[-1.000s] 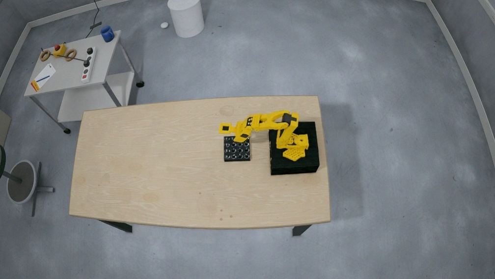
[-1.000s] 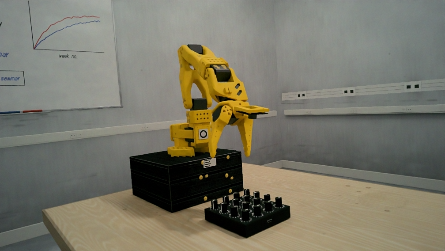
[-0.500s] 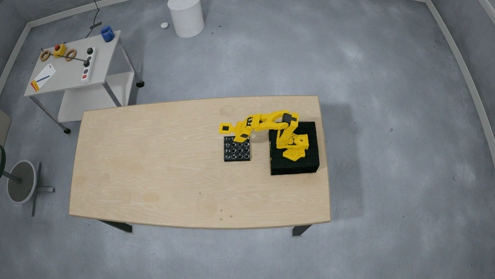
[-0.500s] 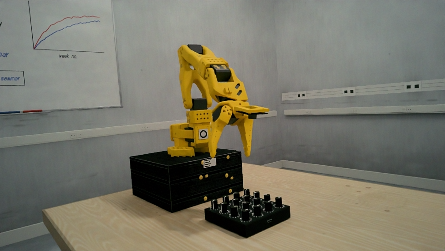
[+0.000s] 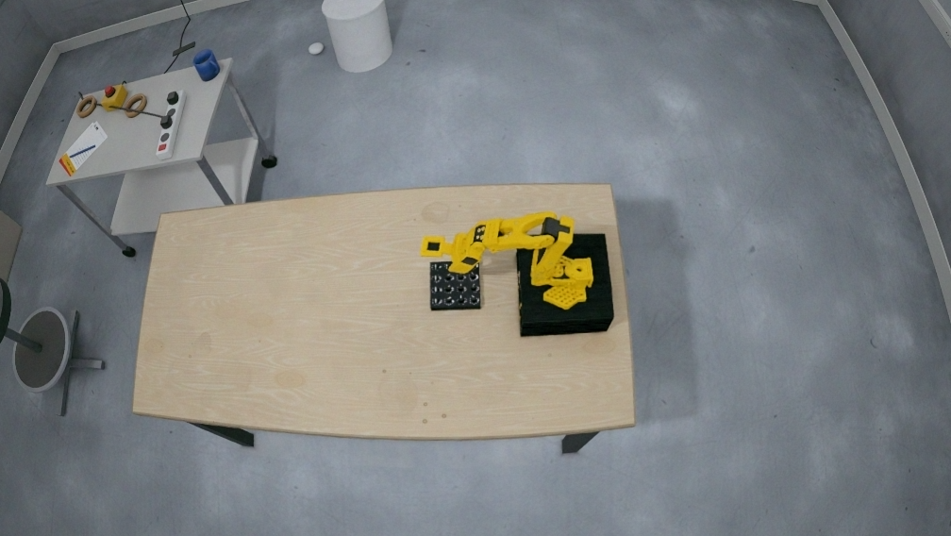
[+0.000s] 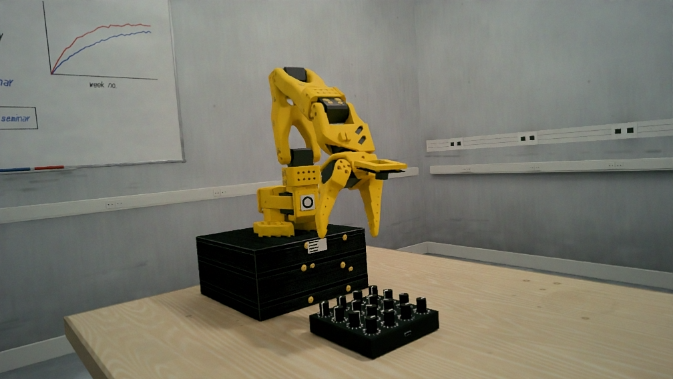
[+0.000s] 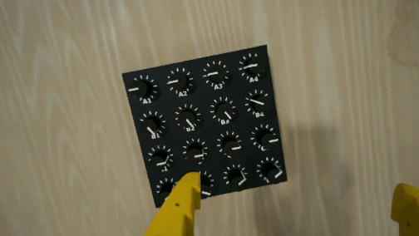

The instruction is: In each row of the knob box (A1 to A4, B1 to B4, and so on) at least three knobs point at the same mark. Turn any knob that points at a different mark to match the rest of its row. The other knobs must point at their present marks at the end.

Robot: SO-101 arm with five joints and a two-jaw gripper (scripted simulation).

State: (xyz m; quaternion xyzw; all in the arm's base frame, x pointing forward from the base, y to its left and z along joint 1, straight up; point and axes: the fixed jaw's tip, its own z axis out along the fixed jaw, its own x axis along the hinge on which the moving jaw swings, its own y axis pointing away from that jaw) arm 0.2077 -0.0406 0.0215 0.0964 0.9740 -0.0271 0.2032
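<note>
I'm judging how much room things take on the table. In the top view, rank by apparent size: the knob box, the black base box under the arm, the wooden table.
1. Wooden table, by far the largest.
2. Black base box, partly covered by the arm.
3. Knob box, clearly smaller than the base box.
</note>
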